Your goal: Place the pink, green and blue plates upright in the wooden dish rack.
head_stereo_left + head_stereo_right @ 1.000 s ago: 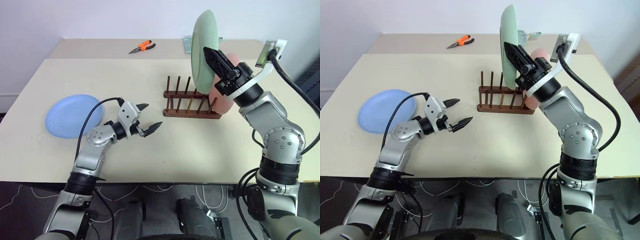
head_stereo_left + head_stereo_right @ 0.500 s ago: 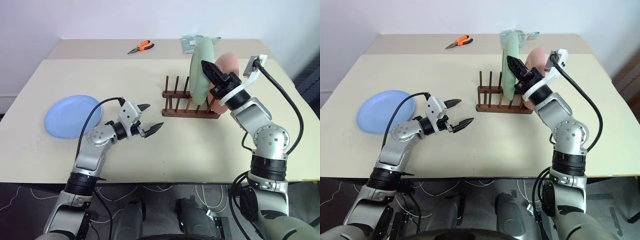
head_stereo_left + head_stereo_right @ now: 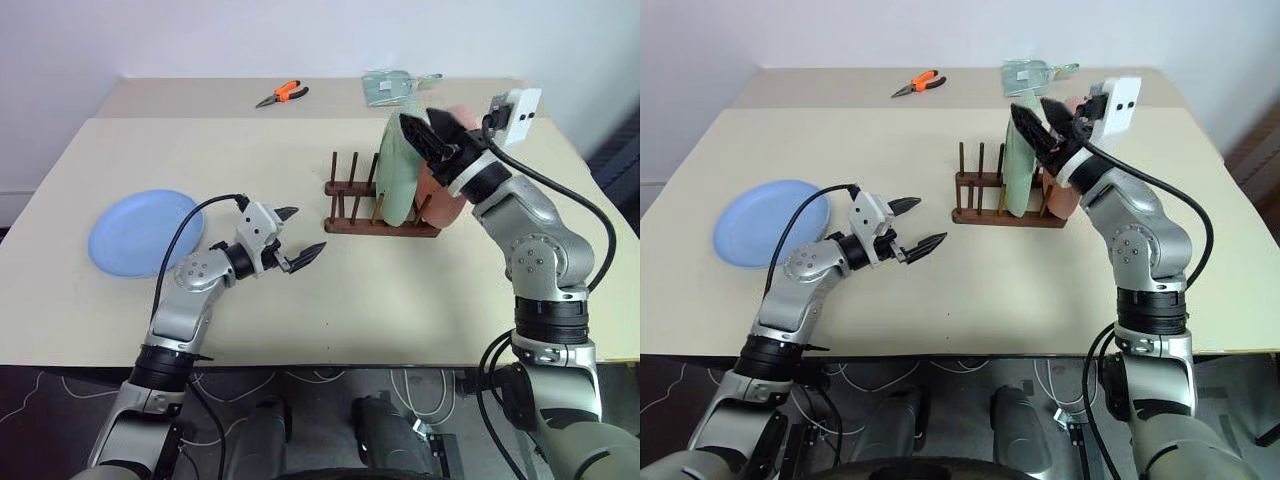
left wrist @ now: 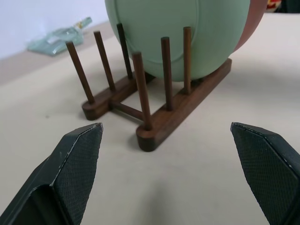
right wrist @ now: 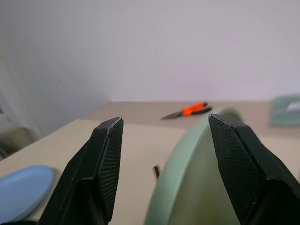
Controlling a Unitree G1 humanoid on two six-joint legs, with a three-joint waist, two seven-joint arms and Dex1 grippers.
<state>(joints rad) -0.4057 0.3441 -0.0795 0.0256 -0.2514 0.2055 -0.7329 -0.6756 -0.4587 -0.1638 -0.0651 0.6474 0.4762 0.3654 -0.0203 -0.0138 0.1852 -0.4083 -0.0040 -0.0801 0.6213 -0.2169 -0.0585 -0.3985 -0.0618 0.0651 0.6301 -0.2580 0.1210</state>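
Right hand (image 3: 432,128) open, green plate (image 3: 396,180) racked

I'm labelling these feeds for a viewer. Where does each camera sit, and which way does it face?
Head stereo pair: on the head, facing forward and down over the table; both arms, left gripper and right gripper show.
Left wrist: along its open fingers toward the wooden dish rack and green plate.
Right wrist: over the green plate's rim toward the pliers.
All share the green plate.

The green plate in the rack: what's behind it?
Behind the green plate a pink plate stands in the same rack, right against it. The green plate covers most of the pink one, so its pegs can't be seen.
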